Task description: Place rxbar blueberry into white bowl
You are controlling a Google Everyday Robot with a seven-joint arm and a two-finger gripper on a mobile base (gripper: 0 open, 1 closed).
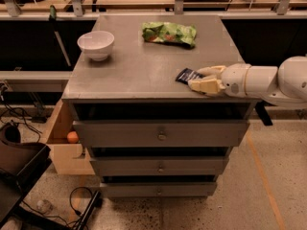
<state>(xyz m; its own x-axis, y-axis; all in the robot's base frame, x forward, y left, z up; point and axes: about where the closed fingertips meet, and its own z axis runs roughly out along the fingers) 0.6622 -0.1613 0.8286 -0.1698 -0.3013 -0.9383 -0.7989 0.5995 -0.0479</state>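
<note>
At the near right edge of the cabinet top [139, 66], the gripper [198, 78] meets the rxbar blueberry [184, 74], though I cannot tell whether it has a hold, so the pickup step seems in hand, and next comes a carry far left to the white bowl [96, 51].

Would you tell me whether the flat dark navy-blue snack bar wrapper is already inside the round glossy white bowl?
No, the wrapper lies on the grey cabinet top at the gripper, apart from the bowl.

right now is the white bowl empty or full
Empty: the white bowl shows only bare white inside; the rxbar blueberry is across the cabinet top at the gripper.
</note>
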